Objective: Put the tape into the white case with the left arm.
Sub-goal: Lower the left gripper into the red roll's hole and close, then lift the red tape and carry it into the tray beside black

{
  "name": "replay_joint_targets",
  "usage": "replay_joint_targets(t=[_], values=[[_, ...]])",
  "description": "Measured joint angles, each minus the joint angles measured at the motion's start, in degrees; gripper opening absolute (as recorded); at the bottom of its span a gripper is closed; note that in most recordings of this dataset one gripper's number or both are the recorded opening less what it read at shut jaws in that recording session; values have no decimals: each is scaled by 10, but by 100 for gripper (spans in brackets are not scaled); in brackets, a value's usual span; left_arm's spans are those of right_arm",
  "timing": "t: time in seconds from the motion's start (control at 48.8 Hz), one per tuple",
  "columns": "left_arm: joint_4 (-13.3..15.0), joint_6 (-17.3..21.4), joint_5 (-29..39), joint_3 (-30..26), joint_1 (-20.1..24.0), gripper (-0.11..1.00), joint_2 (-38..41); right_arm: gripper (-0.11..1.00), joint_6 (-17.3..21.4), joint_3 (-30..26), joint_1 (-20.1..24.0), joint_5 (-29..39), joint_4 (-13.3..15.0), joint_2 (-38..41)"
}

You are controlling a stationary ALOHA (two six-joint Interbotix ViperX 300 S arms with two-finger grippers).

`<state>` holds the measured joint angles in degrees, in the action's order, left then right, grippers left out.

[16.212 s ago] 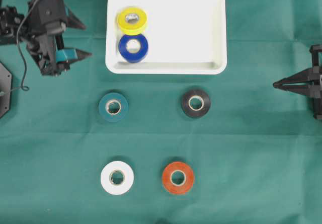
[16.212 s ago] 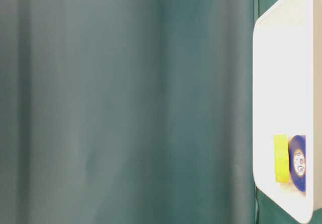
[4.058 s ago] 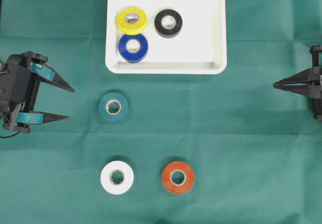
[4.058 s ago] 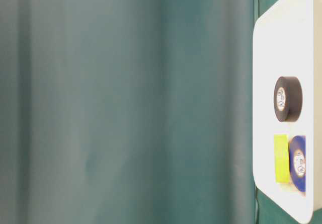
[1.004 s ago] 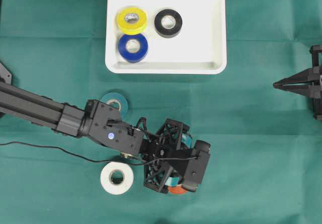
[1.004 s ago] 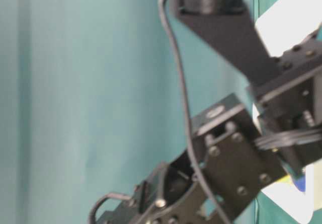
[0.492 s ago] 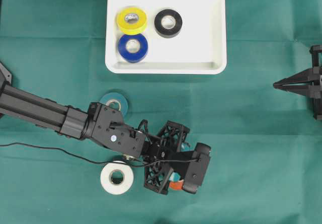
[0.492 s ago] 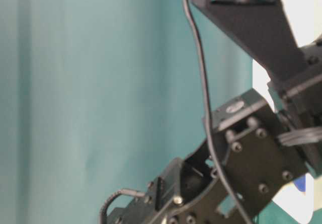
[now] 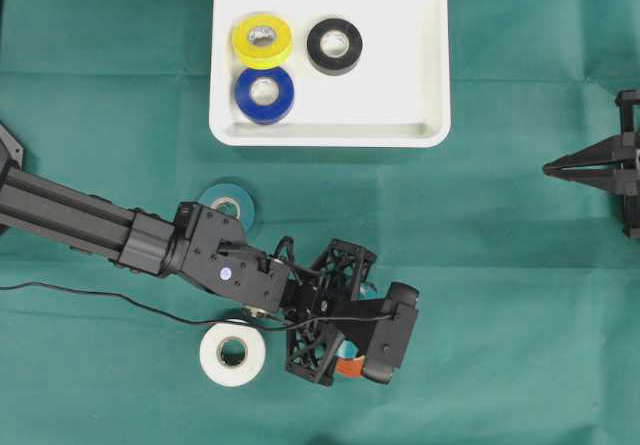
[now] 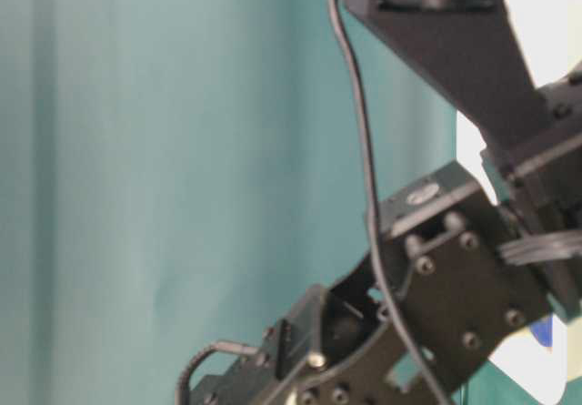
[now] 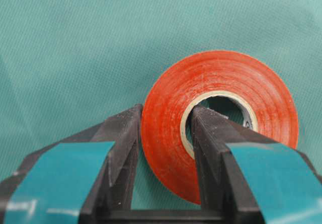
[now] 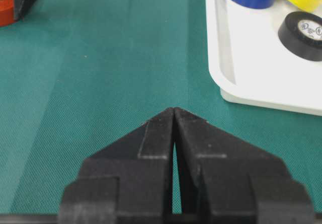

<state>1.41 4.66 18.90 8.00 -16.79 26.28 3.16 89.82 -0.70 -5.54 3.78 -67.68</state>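
Newly clamped orange tape (image 11: 171,138); case (image 9: 420,115) seemingly three-rolled.

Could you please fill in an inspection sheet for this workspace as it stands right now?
Surface: green cloth, creased, covers the table.
Job's things: white case holds yellow, blue and black tape rolls; orange tape, teal tape and white tape lie on the cloth.
Clutter: nothing seen.
Tools: left tool shut on the orange tape, one finger through its core; right tool shut, empty, parked at the right edge.
Cables: black cable trails along the left arm.
Surroundings: green backdrop.
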Motion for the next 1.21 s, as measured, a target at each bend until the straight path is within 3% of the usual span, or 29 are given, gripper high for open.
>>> replay_joint_targets(t=[0.615, 1.209], values=[[-2, 6, 70, 0, 14, 26, -113, -9, 0, 0, 0, 0, 0, 0], [-3, 64, 70, 64, 167, 26, -148, -9, -1, 0, 0, 0, 0, 0]])
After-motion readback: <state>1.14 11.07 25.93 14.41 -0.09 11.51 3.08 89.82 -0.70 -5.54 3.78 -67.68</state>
